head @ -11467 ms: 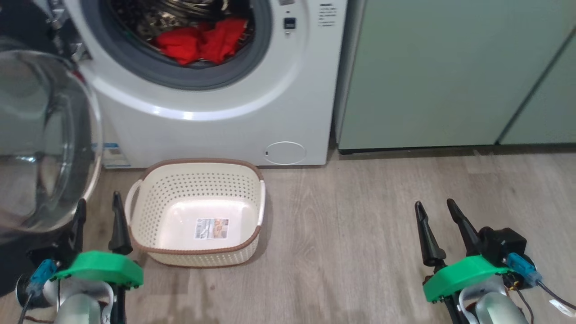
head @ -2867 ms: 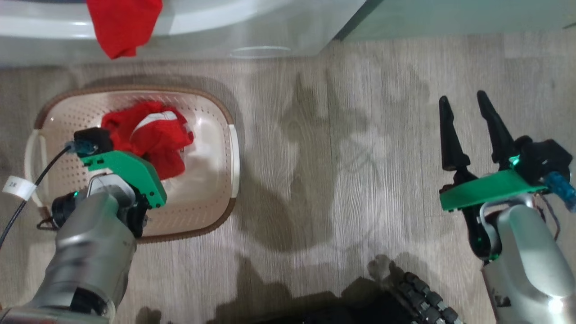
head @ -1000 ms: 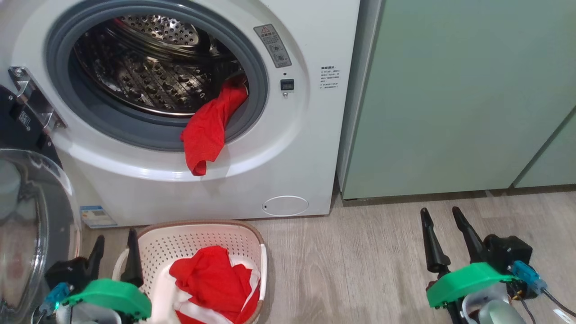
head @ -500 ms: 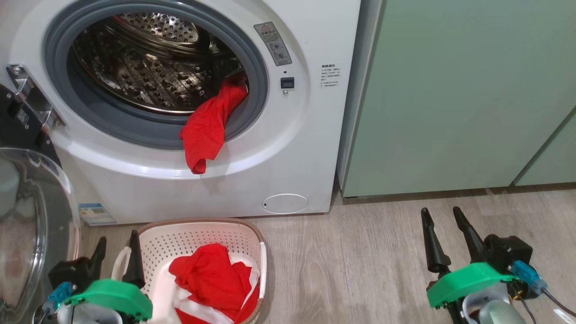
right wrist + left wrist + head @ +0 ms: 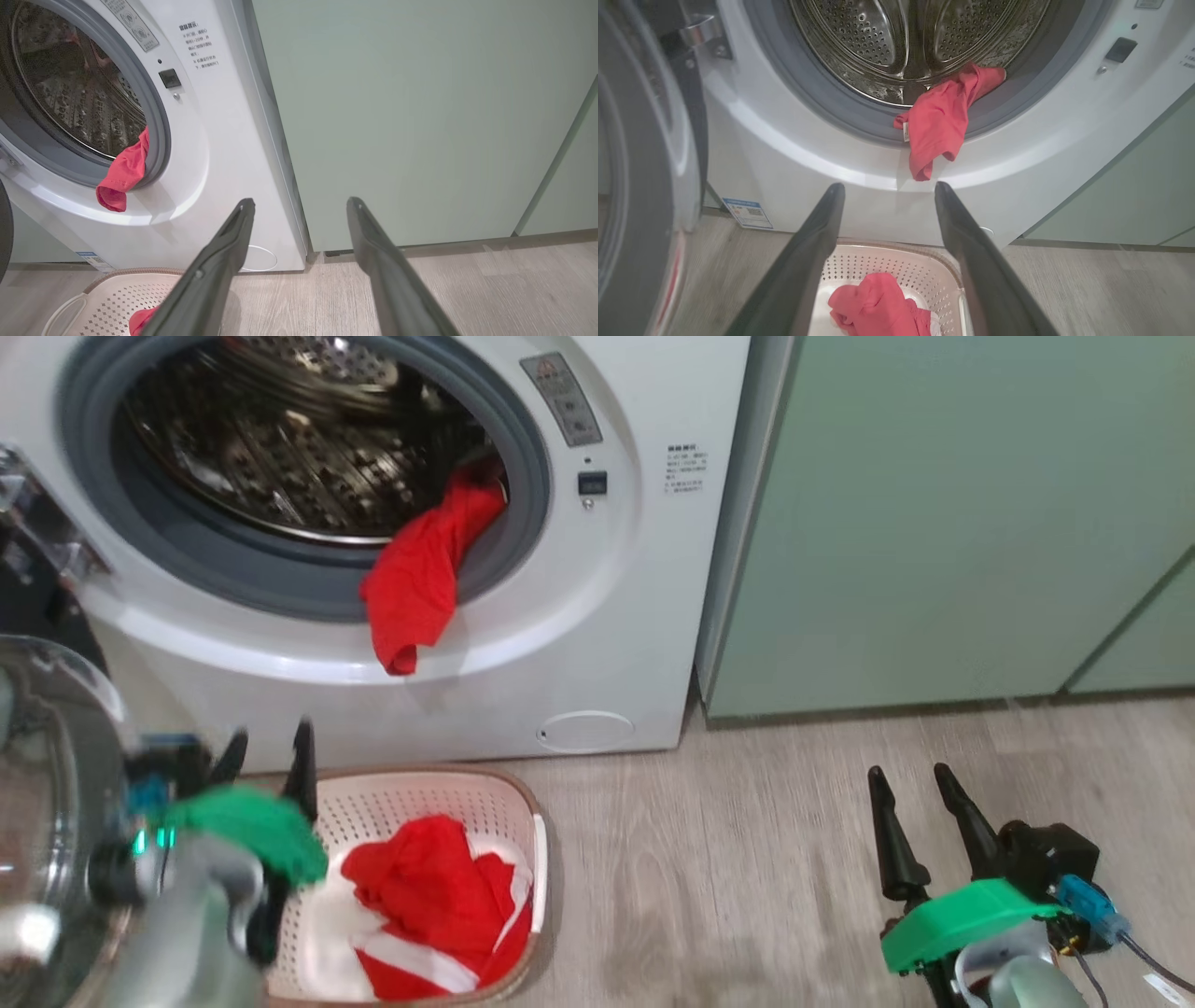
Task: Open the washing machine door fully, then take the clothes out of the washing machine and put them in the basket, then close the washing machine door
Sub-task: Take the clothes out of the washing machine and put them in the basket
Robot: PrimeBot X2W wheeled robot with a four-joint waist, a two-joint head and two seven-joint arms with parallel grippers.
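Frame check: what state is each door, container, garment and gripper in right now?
washing machine door: swung open to the left.
washing machine: drum exposed, one garment at its mouth.
red garment: draped over the grey ring, hanging outside.
basket: on the floor, holding clothes.
clothes in basket: piled, red and white.
left gripper: open, empty.
right gripper: open, empty.

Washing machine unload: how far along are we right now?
Done: the door stands open and a pile of red clothes lies in the basket. In hand: nothing; the left claw is open near the basket, the right claw open too. Left: one red garment hanging over the grey ring must go into the basket, then shut the door.
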